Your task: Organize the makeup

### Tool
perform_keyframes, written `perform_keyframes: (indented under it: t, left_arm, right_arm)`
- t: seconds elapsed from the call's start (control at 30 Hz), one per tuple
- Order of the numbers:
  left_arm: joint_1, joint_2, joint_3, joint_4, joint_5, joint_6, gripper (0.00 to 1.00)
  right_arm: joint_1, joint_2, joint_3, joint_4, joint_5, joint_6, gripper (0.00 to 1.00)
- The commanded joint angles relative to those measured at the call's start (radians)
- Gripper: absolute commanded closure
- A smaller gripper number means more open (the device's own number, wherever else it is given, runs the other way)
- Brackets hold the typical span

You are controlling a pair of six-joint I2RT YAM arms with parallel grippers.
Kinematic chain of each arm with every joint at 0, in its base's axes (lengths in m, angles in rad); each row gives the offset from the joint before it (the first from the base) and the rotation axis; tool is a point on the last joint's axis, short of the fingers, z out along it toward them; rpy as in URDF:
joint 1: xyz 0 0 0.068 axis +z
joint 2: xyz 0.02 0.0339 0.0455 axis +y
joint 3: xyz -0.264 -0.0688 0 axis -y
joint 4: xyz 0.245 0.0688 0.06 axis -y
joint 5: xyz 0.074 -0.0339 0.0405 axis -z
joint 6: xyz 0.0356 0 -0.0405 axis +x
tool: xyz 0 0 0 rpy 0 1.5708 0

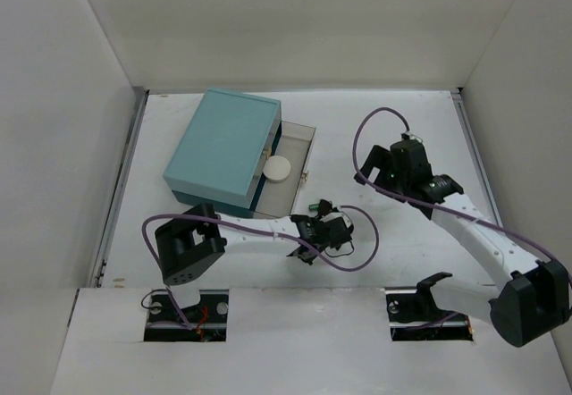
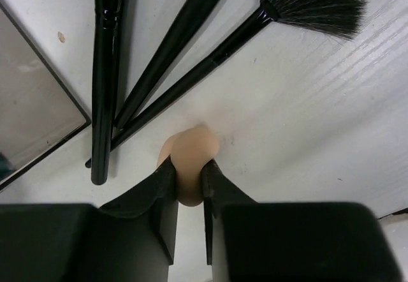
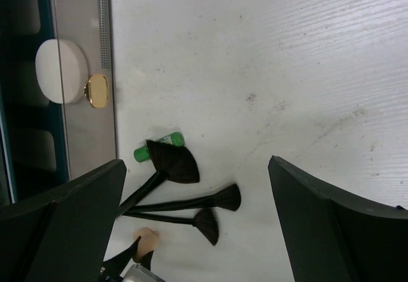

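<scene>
We count three brushes (image 2: 105, 71) and one sponge (image 2: 191, 145); the low left gripper (image 2: 189, 175) pinches the sponge, and the right gripper (image 3: 196, 167) hovers spread.

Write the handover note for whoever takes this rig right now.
Left gripper: jaws shut on the peach sponge, next to the brush handles.
Right gripper: open, empty, above the table.
The white puff lies in the open drawer of the teal box. Three brushes and a green tube lie on the table by the drawer front.
Done: puff stowed. Left: sponge, brushes, tube.
</scene>
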Motion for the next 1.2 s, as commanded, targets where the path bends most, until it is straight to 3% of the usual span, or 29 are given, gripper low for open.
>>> perform_keyframes:
  t: [0.0,0.2,0.33,0.5,0.63,0.77,0.93,1.07,1.17]
  left_arm:
    - [-0.026,-0.041,0.053,-0.006,0.014,-0.013,0.92]
    - [-0.014,-0.223,0.112,0.004,-0.087,0.033,0.9]
    - [0.115,-0.267,0.125,0.023,-0.153,0.05,0.88]
    - [0.291,-0.209,0.154,0.058,-0.153,0.056,0.82]
    - [0.377,-0.139,0.189,0.069,-0.13,0.064,0.69]
    - [0.399,-0.13,0.209,0.074,-0.128,0.077,0.33]
    - [0.353,-0.19,0.198,0.115,-0.127,0.143,0.09]
    - [0.29,-0.247,0.174,0.121,-0.096,0.172,0.07]
    - [0.229,-0.28,0.11,0.158,0.018,0.208,0.06]
  right_arm:
    - [-0.013,-0.052,-0.01,0.043,0.005,-0.002,0.01]
    - [-0.027,-0.091,-0.02,0.051,0.005,-0.007,0.01]
    - [-0.022,-0.092,-0.028,0.069,-0.002,-0.007,0.01]
    - [-0.017,-0.076,-0.045,0.072,-0.002,0.001,0.0]
    - [-0.007,-0.075,-0.056,0.072,-0.005,0.007,0.0]
    - [-0.002,-0.095,-0.067,0.069,-0.005,0.013,0.0]
    - [-0.002,-0.131,-0.083,0.067,-0.005,0.013,0.0]
    - [-0.002,-0.156,-0.1,0.058,-0.005,0.009,0.0]
    - [-0.025,-0.176,-0.122,0.051,-0.005,0.005,0.0]
